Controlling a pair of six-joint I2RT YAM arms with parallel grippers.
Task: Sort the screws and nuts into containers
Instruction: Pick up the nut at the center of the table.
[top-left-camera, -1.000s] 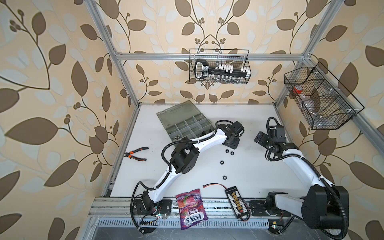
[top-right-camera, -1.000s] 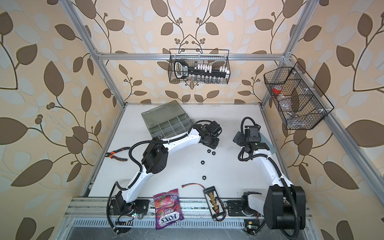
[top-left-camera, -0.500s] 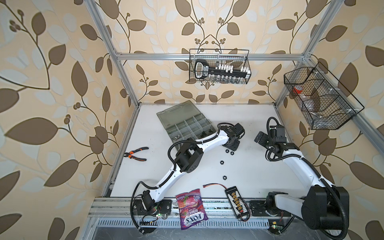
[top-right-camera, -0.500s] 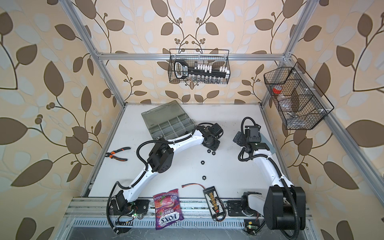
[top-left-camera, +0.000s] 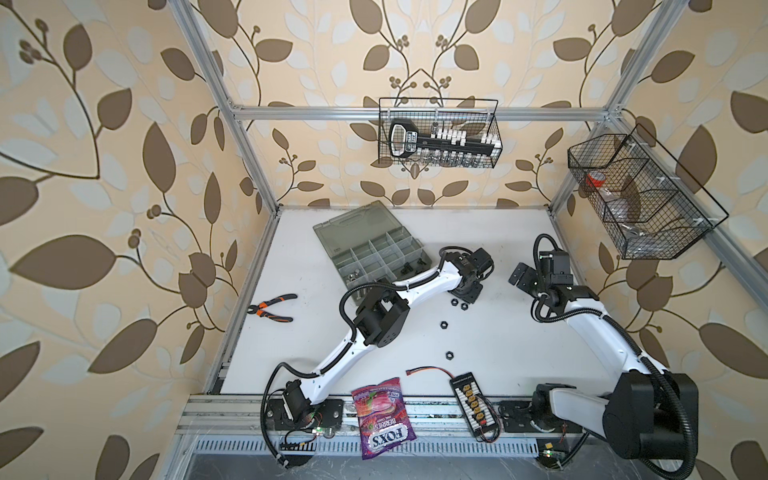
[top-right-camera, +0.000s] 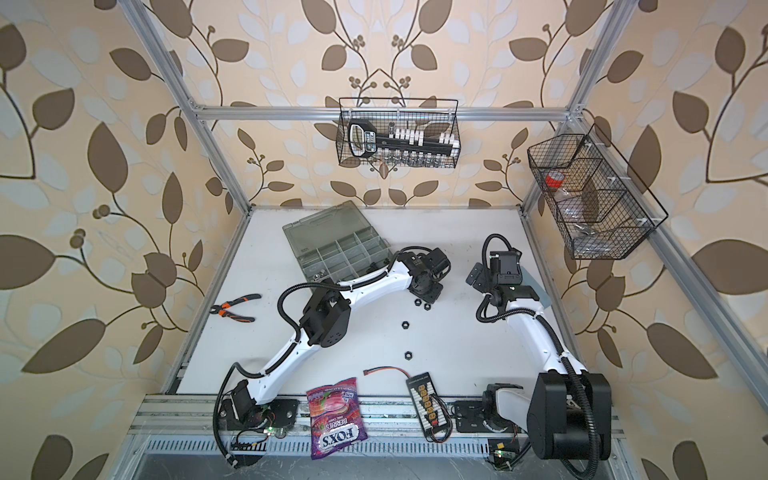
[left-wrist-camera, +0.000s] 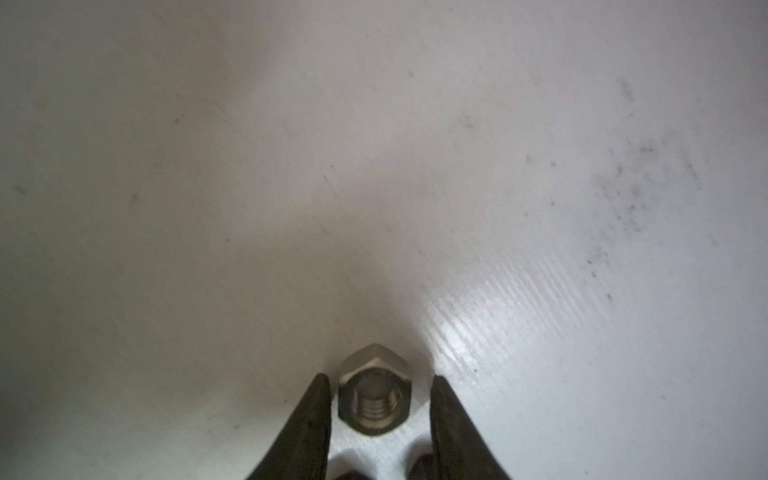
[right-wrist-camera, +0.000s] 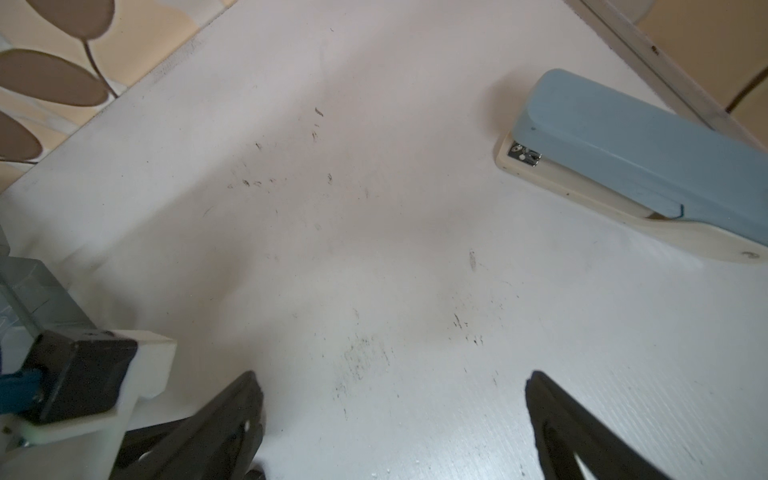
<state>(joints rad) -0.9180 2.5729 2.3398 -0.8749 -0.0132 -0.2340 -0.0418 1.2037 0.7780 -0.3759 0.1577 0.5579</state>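
Ref = organizer case (top-left-camera: 370, 245), back-centre-left on table (top-left-camera: 519, 332). Pliers (top-left-camera: 272, 308) front-left of it. Nut pair (top-left-camera: 459, 304) side by side, just front-right of it; 3rd nut (top-left-camera: 444, 324) & 4th nut (top-left-camera: 449, 355) further front, apart. Candy bag (top-left-camera: 382, 415) & charger board (top-left-camera: 471, 401) well in front, over the table edge. Stapler (right-wrist-camera: 623, 166) far right.

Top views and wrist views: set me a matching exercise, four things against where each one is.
Things:
1. pliers
2. candy bag
3. stapler
4. nut

Places:
A. between the jaws of the left gripper
B. across the front rail
C. on the table, far out on the left arm's side
D. on the table, far out on the right arm's side

Pairs: 1-C, 2-B, 3-D, 4-A
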